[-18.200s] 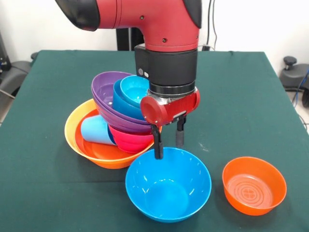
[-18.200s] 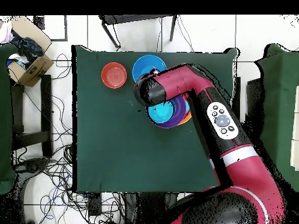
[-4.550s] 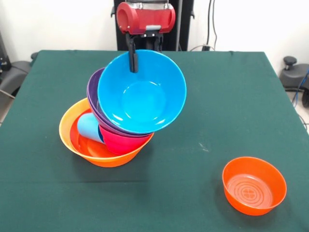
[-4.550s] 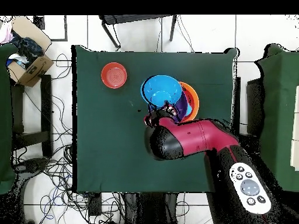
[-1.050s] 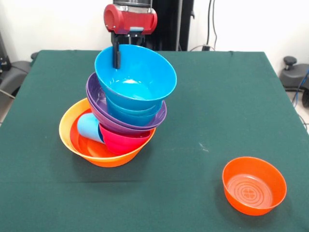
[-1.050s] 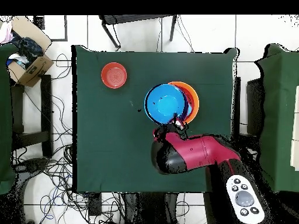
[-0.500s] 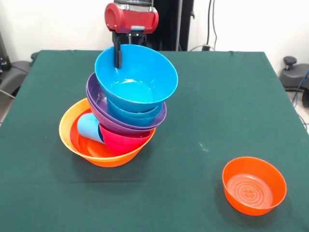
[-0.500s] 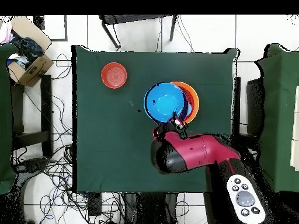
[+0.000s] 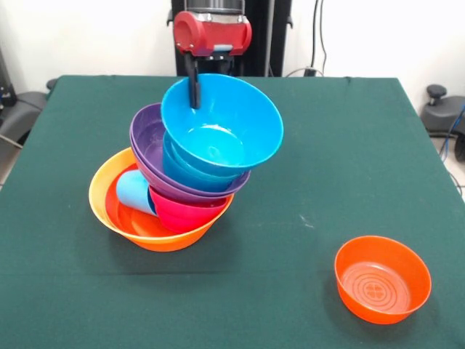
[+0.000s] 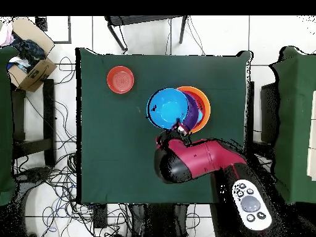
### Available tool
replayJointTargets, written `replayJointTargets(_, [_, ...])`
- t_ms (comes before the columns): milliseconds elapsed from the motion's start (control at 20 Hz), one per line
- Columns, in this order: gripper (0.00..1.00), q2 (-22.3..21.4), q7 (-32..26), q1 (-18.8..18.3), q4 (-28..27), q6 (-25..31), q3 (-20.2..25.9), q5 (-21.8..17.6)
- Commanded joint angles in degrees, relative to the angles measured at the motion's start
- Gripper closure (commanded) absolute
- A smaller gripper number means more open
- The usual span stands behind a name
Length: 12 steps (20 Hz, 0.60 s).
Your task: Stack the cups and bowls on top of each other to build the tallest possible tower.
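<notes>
My gripper (image 9: 195,98) is open at the far rim of a big blue bowl (image 9: 222,125), with one finger inside the rim. This bowl is tilted and rests on top of the tower (image 9: 174,189), hanging off to its right. Under it are smaller blue bowls (image 9: 190,169), purple bowls (image 9: 149,145), a magenta bowl (image 9: 185,213) and a large orange base bowl (image 9: 109,211). The light blue cup (image 9: 136,192) lies tipped inside the orange bowl. In the overhead view the blue bowl (image 10: 168,106) covers most of the orange bowl (image 10: 204,105), and the gripper (image 10: 179,128) is at its rim.
A small orange bowl (image 9: 382,278) stands alone on the green table (image 9: 349,160) at the front right. It is also in the overhead view as the small orange bowl (image 10: 120,79), at the upper left of the table. A cardboard box (image 10: 28,58) sits beyond the table's edge.
The gripper has moved right in the front view, dragging the blue bowl with it. The bowl now tilts more and uncovers the purple bowl's left side.
</notes>
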Motion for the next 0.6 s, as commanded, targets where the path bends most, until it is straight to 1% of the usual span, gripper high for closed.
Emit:
replayJointTargets(50, [0.00,4.1,-4.4,3.4,-2.4,2.6,3.6,-8.4])
replayJointTargets(150, [0.00,4.5,-4.3,4.3,-3.2,2.6,3.3,-9.9])
replayJointTargets(250, [0.00,4.8,-3.6,4.8,-3.5,2.7,2.9,-10.6])
replayJointTargets(600, [0.00,3.9,-3.1,4.3,-3.9,4.6,1.9,-11.5])
